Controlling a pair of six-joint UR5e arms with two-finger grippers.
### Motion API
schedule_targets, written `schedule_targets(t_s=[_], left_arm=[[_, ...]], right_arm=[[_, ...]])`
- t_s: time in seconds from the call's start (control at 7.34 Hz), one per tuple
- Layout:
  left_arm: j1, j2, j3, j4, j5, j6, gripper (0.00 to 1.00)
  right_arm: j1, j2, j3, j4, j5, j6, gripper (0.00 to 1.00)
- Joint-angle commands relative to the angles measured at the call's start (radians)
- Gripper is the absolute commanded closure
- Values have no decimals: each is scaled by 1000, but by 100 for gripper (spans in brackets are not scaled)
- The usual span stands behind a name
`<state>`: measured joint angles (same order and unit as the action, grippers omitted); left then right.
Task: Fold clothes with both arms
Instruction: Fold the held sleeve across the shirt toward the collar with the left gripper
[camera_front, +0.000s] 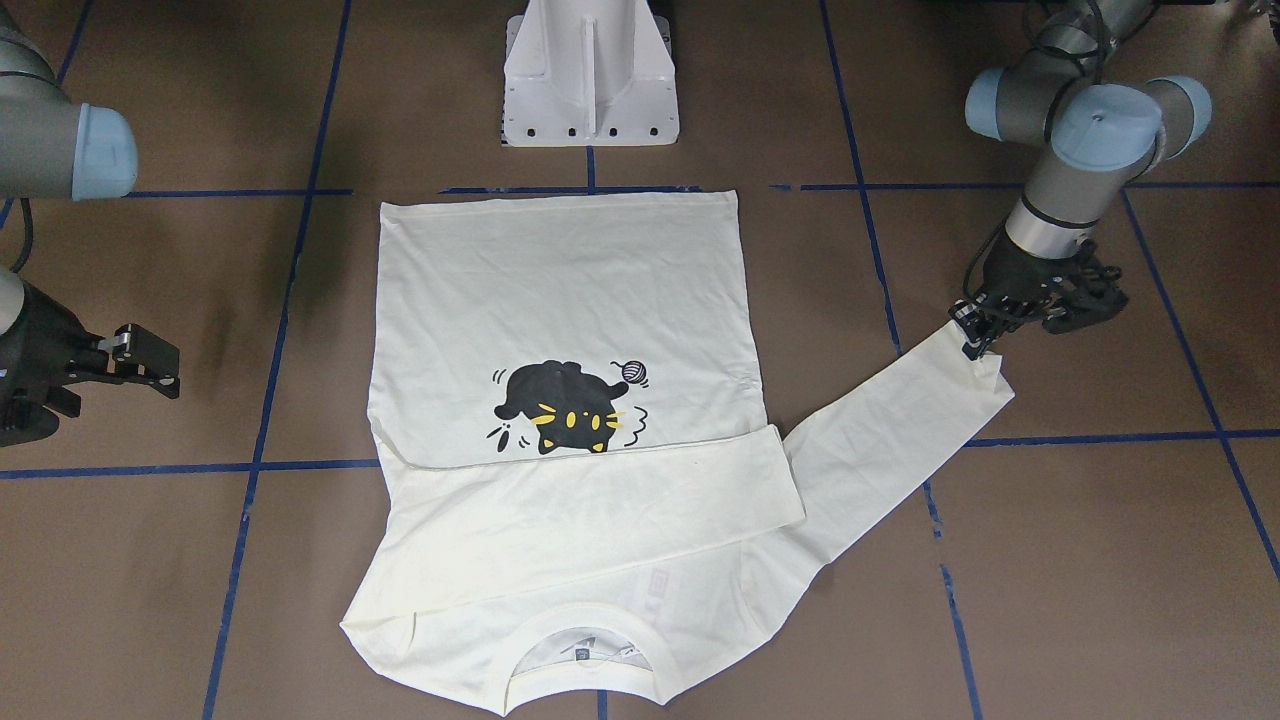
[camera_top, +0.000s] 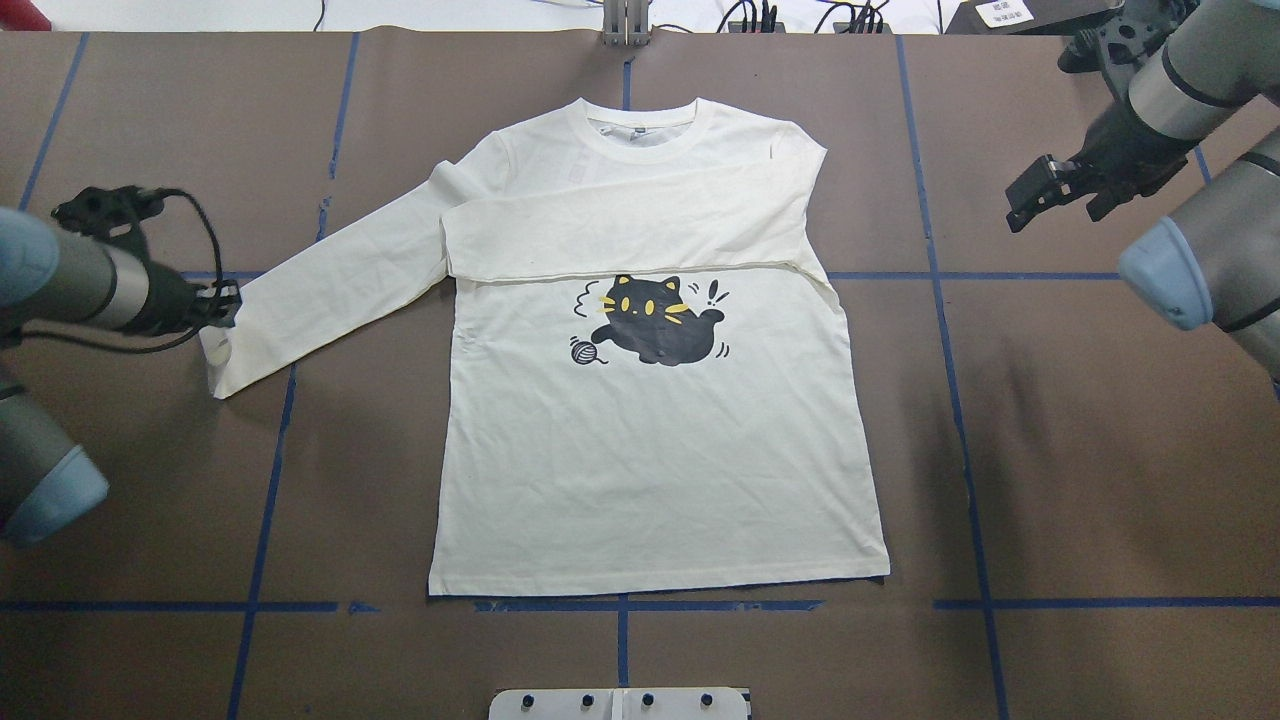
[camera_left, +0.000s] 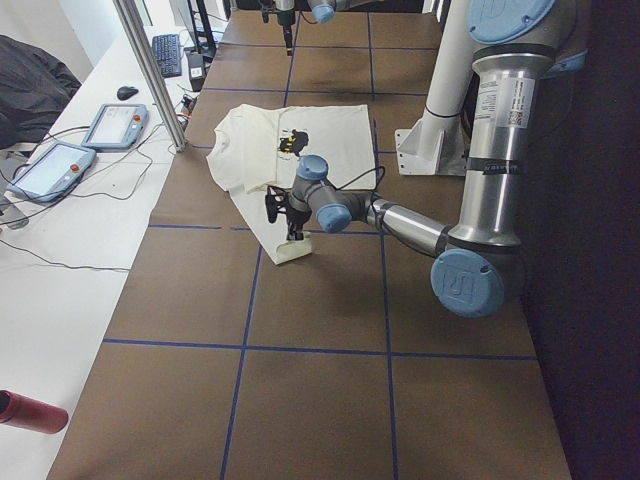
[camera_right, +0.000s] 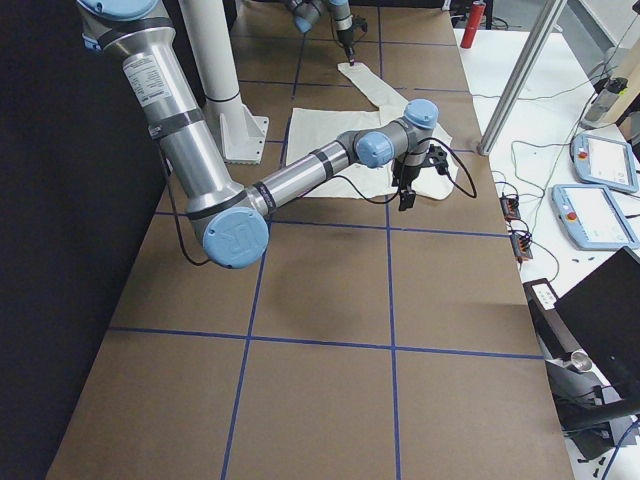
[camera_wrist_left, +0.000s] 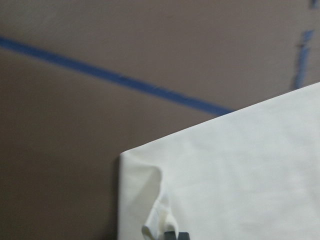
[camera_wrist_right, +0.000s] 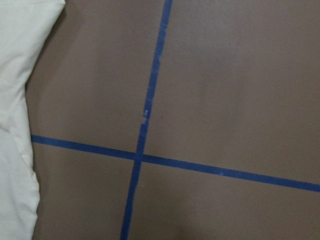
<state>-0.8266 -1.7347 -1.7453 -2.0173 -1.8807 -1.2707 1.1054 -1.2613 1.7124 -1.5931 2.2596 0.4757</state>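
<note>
long-sleeved shirt (camera_top: 650, 450) flat mid-table, print up, one sleeve (camera_top: 620, 225) folded across chest | left gripper (camera_front: 978, 335) pinched on outstretched cuff (camera_top: 222, 360) | right gripper (camera_front: 150, 360) spread, empty, off cloth | likely soft, light, limp: grip cuff, hem corners

even overhead light, soft wrist-view blur

A sleeve (camera_top: 620, 235) folded across the shirt (camera_top: 650, 470) hides the chest just above the cat print (camera_top: 655, 322); the neck label (camera_top: 640, 130), further above the print, is too small to read; at the outstretched cuff (camera_top: 222, 362), the left tool (camera_front: 975, 335) shows only its fingertips (camera_wrist_left: 172, 235) in the wrist view, cut off by the bottom edge; the front view's edge cuts off the right arm (camera_front: 50, 140).
</note>
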Motion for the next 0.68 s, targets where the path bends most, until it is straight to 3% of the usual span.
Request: schedule_targets(t_s=[0.0,0.27,0.55], left_arm=[[-60,-249,4,205,-5,40,100],[-112,-412,18,227,-97,39,100],[-114,-631,48,253,-119,-2,100]], right_arm=[[34,-130,58,12,-3,-29,0],[59,-190,69,24,-5,-46,0],[71,-199,67,22,-5,-46,0]])
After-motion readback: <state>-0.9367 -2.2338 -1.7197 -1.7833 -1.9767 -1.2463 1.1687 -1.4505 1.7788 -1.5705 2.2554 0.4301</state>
